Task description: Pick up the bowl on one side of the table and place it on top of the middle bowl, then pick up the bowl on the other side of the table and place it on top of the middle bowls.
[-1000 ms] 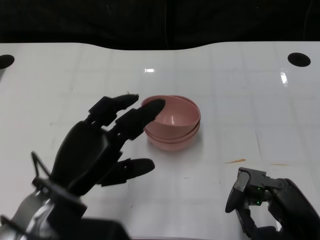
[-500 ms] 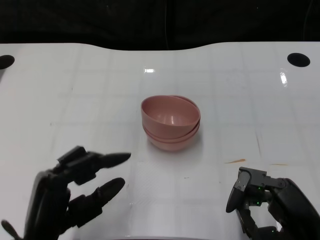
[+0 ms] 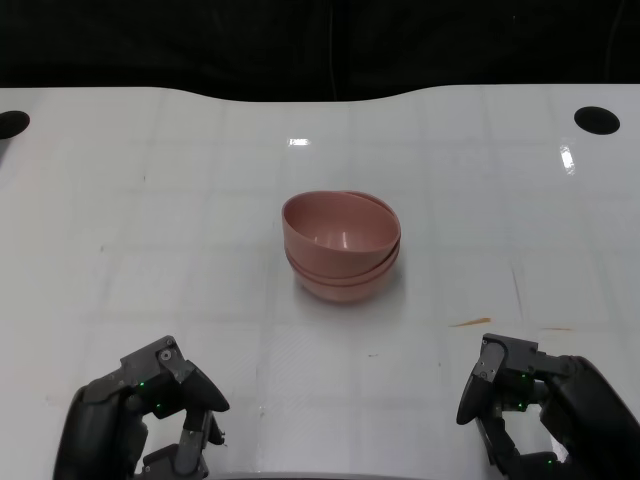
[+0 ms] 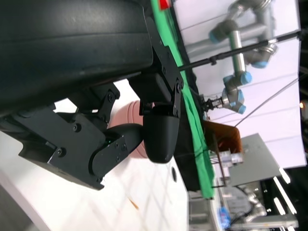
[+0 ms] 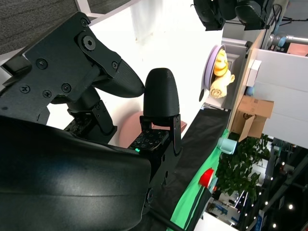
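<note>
Pink bowls [image 3: 341, 245] stacked mid-table [image 3: 500, 200]; left hand [image 3: 140, 420] at near edge, fingers curled in, holding nothing; right hand [image 3: 540, 415] same on opp. side, well apart from stack.

The white table [image 3: 180, 200] carried faint grid lines and a bright glare spot [image 3: 299, 141] toward its far side, with a round black hole [image 3: 598, 119] near the far right corner and another hole [image 3: 12, 123] at the far left edge. A thin orange sliver [image 3: 469, 322] lay flat on the surface at the near right. In the left wrist view, a green cloth strip [image 4: 192, 110] ran along the table's edge, with grey-and-blue robot arms [image 4: 238, 57] standing beyond it.
</note>
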Controlling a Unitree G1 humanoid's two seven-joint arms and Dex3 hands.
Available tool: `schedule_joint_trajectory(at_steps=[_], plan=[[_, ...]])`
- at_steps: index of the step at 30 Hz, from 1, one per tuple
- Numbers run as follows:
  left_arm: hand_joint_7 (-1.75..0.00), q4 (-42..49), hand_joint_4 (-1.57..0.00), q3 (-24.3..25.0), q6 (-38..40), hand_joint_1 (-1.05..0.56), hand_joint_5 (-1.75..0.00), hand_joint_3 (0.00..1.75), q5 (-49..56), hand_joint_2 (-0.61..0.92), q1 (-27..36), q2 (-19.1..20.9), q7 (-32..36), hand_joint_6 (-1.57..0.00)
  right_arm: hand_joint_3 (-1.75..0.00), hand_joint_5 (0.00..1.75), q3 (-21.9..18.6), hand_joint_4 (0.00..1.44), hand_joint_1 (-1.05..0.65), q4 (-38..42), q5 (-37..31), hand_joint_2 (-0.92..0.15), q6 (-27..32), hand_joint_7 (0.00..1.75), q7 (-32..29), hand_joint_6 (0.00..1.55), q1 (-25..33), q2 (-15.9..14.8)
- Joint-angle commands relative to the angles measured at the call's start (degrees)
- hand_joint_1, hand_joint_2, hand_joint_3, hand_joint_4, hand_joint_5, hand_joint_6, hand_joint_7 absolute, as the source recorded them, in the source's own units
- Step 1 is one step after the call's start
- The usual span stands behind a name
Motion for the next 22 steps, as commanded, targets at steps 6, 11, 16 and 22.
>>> schedule_joint_trajectory(at_steps=[6, 11, 16, 22], plan=[[-1.46, -1.9, -0.91, 3.5, 3.1, -0.11, -1.67, 1.21, -1.6, 0.49, 0.8, -2.4, -5.3, -0.87, -1.38, 1.75, -1.0, 0.84, -0.17, 0.7, 0.9, -0.38, -1.0, 1.45, 0.1, 0.79, -0.2, -0.3], [-1.37, -0.9, -0.91, 4.9, 6.4, -0.10, -1.61, 1.14, -5.1, 0.51, -0.3, -3.6, -9.1, -0.89, -1.32, 1.65, -1.7, 0.84, -0.16, 1.4, 0.6, -0.41, -0.1, 1.34, -0.8, 0.81, -0.6, -0.2], [-1.34, -1.1, -0.91, 6.3, 7.7, -0.10, -1.59, 1.11, -5.5, 0.52, -0.3, -4.8, -11.1, -0.90, -1.29, 1.62, -1.8, 0.84, -0.15, 1.6, 0.5, -0.43, -0.1, 1.30, -0.9, 0.83, -0.7, -0.1], [-1.34, -1.3, -0.91, 7.5, 8.2, -0.10, -1.59, 1.10, -5.0, 0.53, -0.3, -5.8, -12.3, -0.90, -1.29, 1.62, -1.8, 0.84, -0.15, 1.6, 0.5, -0.43, -0.2, 1.29, -0.9, 0.83, -0.7, -0.1]])
